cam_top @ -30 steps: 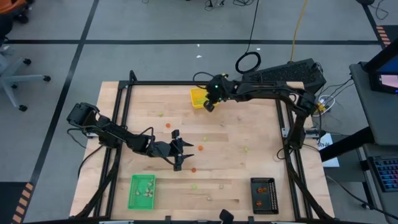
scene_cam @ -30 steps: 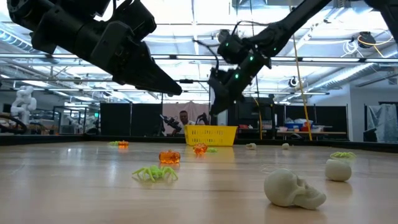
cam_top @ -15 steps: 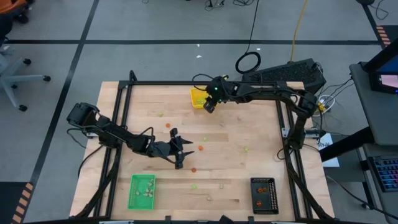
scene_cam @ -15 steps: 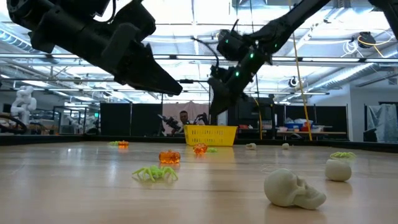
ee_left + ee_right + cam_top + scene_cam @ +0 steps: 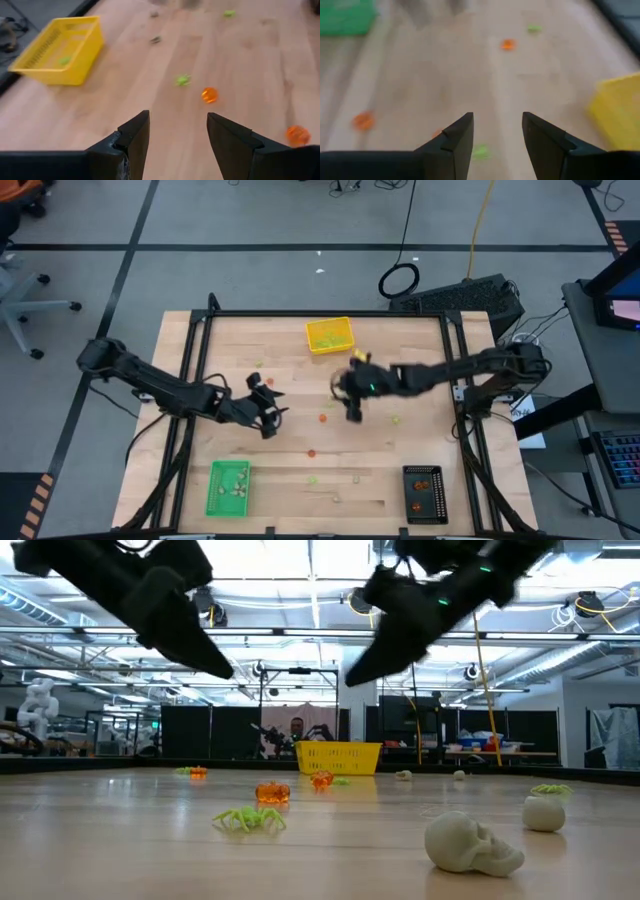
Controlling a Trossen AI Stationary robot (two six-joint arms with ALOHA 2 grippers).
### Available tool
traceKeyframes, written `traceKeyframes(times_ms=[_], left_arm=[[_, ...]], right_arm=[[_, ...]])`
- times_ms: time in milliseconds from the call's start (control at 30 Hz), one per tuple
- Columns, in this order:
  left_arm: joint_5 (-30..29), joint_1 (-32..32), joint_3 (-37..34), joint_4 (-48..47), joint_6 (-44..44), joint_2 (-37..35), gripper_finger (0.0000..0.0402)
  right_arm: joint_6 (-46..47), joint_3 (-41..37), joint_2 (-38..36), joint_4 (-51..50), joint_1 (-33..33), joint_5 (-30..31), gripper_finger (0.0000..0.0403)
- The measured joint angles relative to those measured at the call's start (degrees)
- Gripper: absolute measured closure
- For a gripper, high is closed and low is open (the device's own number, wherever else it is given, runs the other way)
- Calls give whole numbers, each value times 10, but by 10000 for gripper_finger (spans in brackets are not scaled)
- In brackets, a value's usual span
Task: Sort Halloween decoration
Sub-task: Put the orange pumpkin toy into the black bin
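The Halloween decoration pieces lie scattered over the wooden table: in the low view a light green spider, an orange piece and a pale skull sit nearest. Three trays stand there: one yellow tray, one green tray, one black tray. The left gripper and the right gripper hover mid-table, each with jaws apart and empty.

three trays are set on the table: one at the far edge near the middle, one at the near left, one at the near right. small decorations are scattered between them. left gripper and right gripper are held mid-table, well apart.
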Motion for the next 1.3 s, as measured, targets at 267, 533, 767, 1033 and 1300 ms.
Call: traceKeyframes(times_ms=[267,533,767,1033,1300], left_arm=[[-24,38,0,-112,-15,-52,204],[26,103,-1,-187,-31,-46,204],[90,157,-8,-199,-27,-47,204],[127,202,-13,-201,-22,-47,167],[116,230,-13,-201,59,-43,144]], right_arm=[[-1,-130,0,175,121,1,249],[-7,-149,0,187,172,51,250],[-10,-180,0,252,201,60,250],[-26,-199,0,304,213,60,250],[-29,-199,0,302,213,60,250]])
